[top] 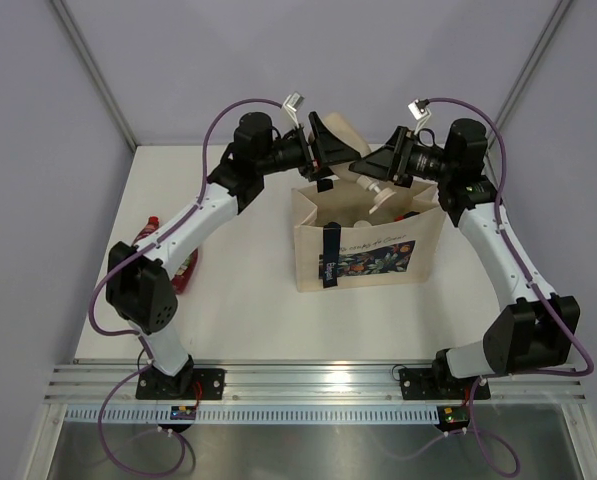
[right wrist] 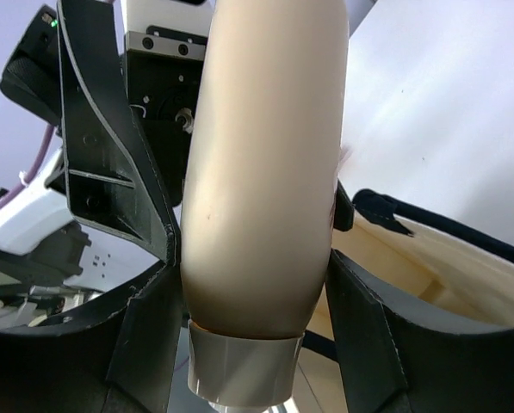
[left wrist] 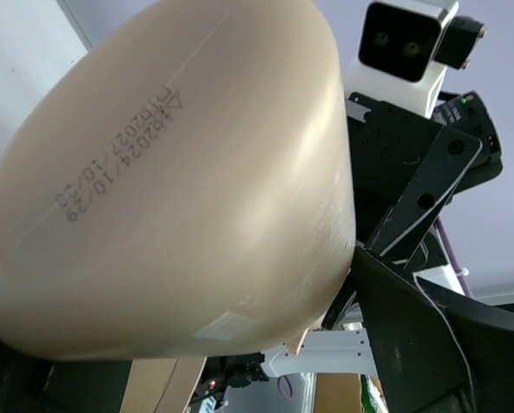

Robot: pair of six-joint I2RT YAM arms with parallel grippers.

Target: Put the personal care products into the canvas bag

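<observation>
One beige bottle (right wrist: 265, 155) sits clamped in right tool (right wrist: 250, 335); left tool (top: 326, 140) grip unclear; lower into bag (top: 313, 255), then release.

beige bottle (right wrist: 265, 172): smooth satin plastic | canvas bag (top: 313, 252): matt cloth

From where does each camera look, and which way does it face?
Top external: above, behind the bases, looking down on canvas bag; both arms show.
Left wrist: behind the left gripper, facing the base of the beige bottle; a finger shows.
Right wrist: behind the right gripper, facing the bottle's neck end; both fingers flank it.
Shared: both wrists see that bottle.
</observation>
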